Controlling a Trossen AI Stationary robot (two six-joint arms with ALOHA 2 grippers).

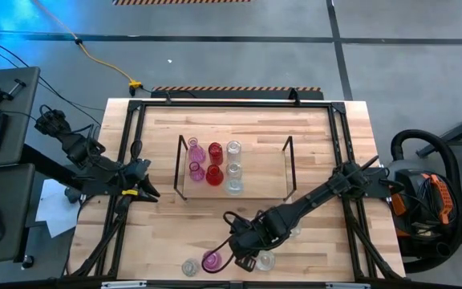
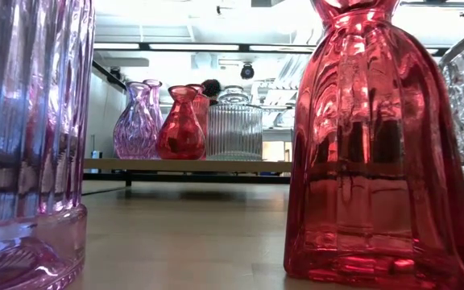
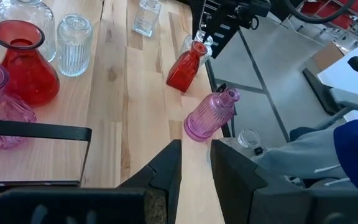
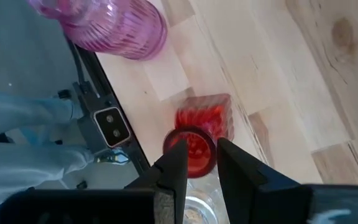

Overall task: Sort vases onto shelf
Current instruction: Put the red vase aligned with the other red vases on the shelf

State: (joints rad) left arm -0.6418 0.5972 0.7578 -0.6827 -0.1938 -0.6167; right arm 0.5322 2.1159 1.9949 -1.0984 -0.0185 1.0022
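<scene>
Your tabletop (image 1: 311, 136) carries the shelf (image 1: 263, 172) at its centre, seven vases already standing at its left half. At the near edge, your right gripper (image 1: 243, 245) hangs over a red vase (image 4: 197, 134), fingers (image 4: 173, 168) apart above its rim, not yet closed. A pink vase (image 1: 212, 260) stands just beside. The vase is not yet in hand; next, close, lift, carry to the shelf. Your left gripper (image 1: 144, 186) waits at the left edge, fingers slightly apart.
</scene>
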